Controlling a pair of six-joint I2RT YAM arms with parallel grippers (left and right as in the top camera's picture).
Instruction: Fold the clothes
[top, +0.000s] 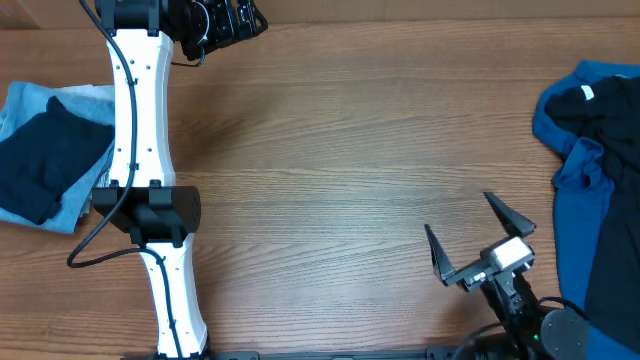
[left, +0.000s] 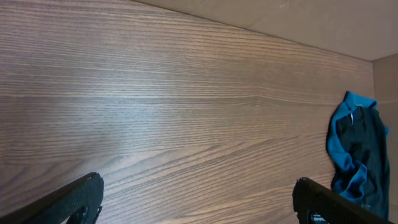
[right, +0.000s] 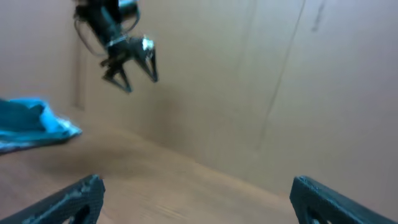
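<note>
A heap of clothes, royal blue with a near-black navy garment in it, lies at the table's right edge. It also shows in the left wrist view. A folded stack, dark navy on light blue, lies at the left edge; its light blue cloth shows in the right wrist view. My left gripper is open and empty at the far side of the table, also seen in the left wrist view. My right gripper is open and empty near the front right, left of the heap, also seen in the right wrist view.
The wooden table lies between the two clothes piles. My left arm's white links run from the front edge to the far side beside the folded stack. A plain brown wall stands behind the table.
</note>
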